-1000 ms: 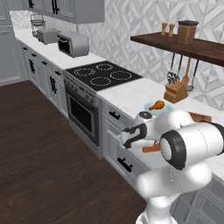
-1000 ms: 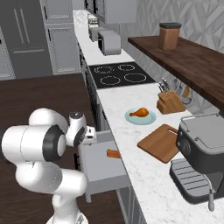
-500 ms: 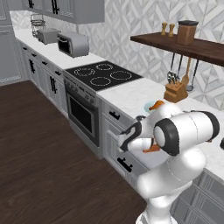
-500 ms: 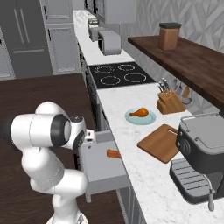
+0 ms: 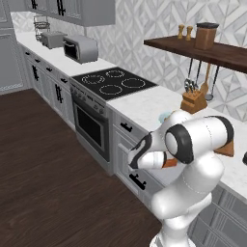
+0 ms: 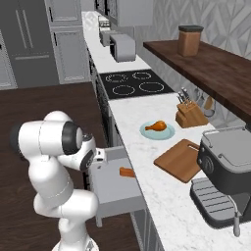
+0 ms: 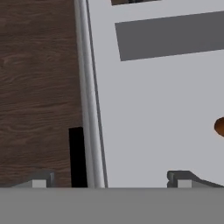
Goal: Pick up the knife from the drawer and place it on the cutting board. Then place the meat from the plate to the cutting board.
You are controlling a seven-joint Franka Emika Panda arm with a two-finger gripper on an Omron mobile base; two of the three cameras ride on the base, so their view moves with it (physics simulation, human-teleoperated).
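In the open drawer [image 6: 115, 188] lies one knife [image 6: 127, 172]; one pincer [image 7: 111, 179] hangs spread above.

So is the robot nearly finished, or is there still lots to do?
Lots left. Done: the drawer is pulled open. In hand: nothing; the hand hovers open over the drawer's front edge, and the knife lies inside. Left: knife onto the bare cutting board, then the meat from its plate.

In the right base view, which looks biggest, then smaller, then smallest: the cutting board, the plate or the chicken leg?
1. the cutting board
2. the plate, clearly smaller, though it lies farther from the camera
3. the meat, lying on the plate
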